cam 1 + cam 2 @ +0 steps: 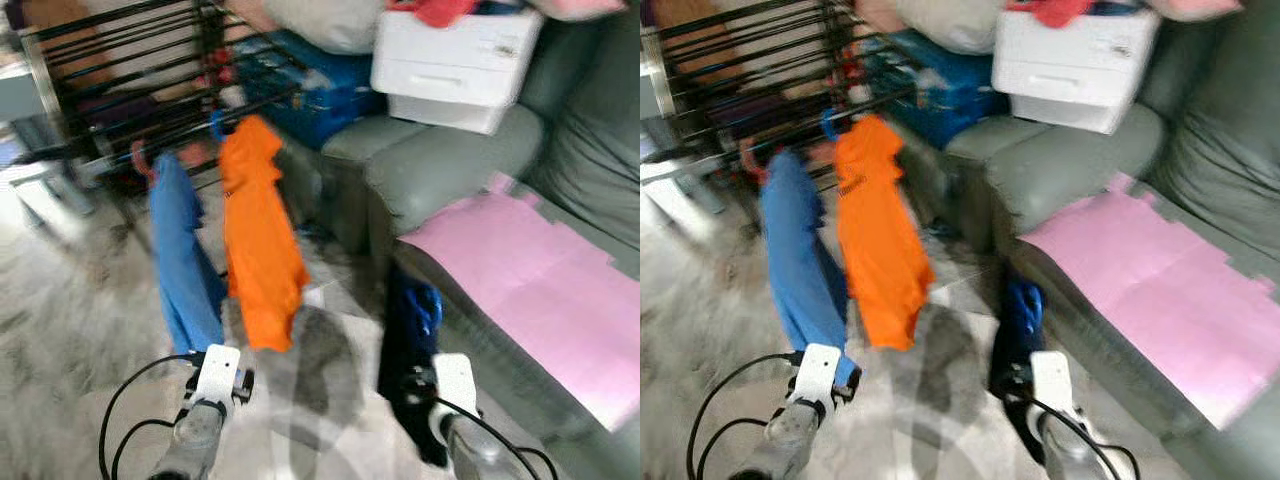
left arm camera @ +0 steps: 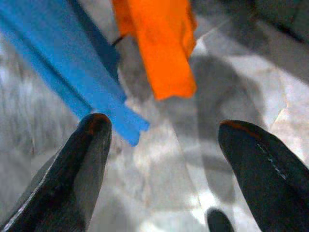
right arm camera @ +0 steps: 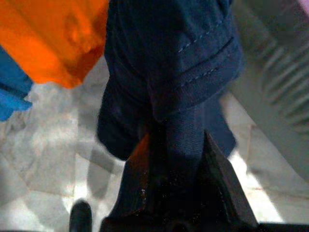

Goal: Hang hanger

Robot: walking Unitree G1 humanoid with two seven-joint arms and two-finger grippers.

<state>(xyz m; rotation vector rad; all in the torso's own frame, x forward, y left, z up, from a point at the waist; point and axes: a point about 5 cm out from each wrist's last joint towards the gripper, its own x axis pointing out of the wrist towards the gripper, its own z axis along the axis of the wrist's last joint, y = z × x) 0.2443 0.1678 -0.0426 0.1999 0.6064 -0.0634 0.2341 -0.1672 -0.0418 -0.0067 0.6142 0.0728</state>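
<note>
Right wrist view: the right gripper (image 3: 169,193) is clamped on a navy garment (image 3: 174,72) with a blue hanger (image 1: 428,308) at its top, low beside the grey sofa (image 1: 450,160).
The left gripper (image 2: 164,159) hangs with fingers spread apart above the floor. Farther off, a blue garment (image 1: 185,250) and an orange garment (image 1: 260,235) hang from the black rack (image 1: 130,70); a pink sheet (image 1: 540,290) lies on the sofa seat.

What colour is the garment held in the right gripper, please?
Dark navy garment, clearest in the right wrist view.

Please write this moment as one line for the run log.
right gripper: shut on navy garment | left gripper: open, empty | rack: blue garment, orange garment hanging
</note>
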